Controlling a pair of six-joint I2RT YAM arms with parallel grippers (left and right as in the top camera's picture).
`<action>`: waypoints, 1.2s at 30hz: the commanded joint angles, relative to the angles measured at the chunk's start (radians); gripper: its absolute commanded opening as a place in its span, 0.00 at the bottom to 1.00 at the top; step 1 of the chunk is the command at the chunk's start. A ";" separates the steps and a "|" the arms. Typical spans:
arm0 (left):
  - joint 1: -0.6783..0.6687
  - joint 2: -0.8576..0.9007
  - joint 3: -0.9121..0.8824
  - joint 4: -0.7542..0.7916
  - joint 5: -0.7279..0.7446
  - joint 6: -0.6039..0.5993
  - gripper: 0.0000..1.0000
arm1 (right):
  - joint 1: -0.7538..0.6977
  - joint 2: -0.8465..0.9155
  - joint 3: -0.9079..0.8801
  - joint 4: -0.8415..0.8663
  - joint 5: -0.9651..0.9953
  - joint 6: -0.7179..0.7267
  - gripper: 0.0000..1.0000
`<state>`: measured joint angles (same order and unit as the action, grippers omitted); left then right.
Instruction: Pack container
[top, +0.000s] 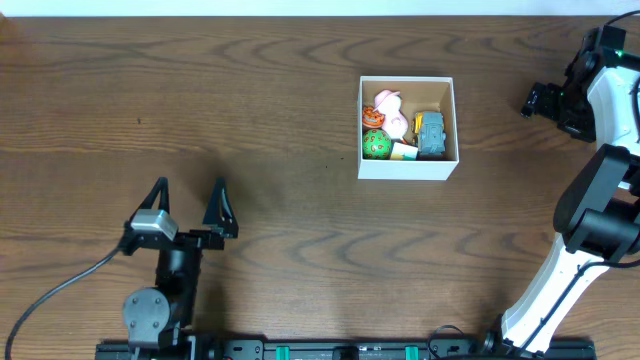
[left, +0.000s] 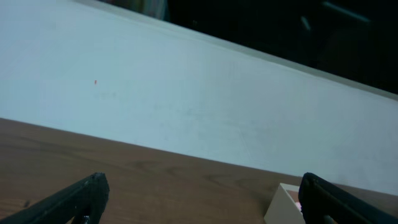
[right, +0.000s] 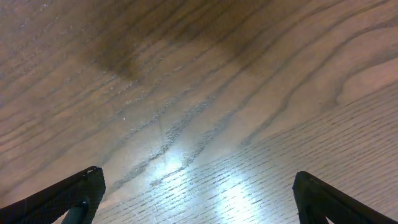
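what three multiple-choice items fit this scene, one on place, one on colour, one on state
1. Where does the container sit on the table? A) far left B) right of centre C) front edge
2. Its outer walls are: A) white B) red C) black
3. The left gripper is: A) open, empty B) shut on a toy C) shut on the container
Key: 1 B, it lies right of centre overhead; 2 A, walls show white; 3 A, fingers apart, nothing between.

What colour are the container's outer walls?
White; the container shows best in the overhead view.
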<state>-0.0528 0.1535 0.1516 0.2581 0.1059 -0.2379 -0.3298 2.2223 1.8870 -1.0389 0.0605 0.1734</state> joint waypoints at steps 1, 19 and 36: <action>0.010 -0.058 -0.021 -0.011 0.013 0.045 0.98 | -0.008 -0.002 -0.002 0.000 0.003 0.010 0.99; 0.024 -0.152 -0.135 0.020 -0.048 0.080 0.98 | -0.008 -0.002 -0.002 0.000 0.003 0.010 0.99; 0.029 -0.152 -0.148 -0.328 -0.065 0.296 0.98 | -0.008 -0.002 -0.002 0.000 0.003 0.010 0.99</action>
<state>-0.0322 0.0101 0.0120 -0.0177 0.0498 0.0101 -0.3298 2.2223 1.8870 -1.0393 0.0597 0.1734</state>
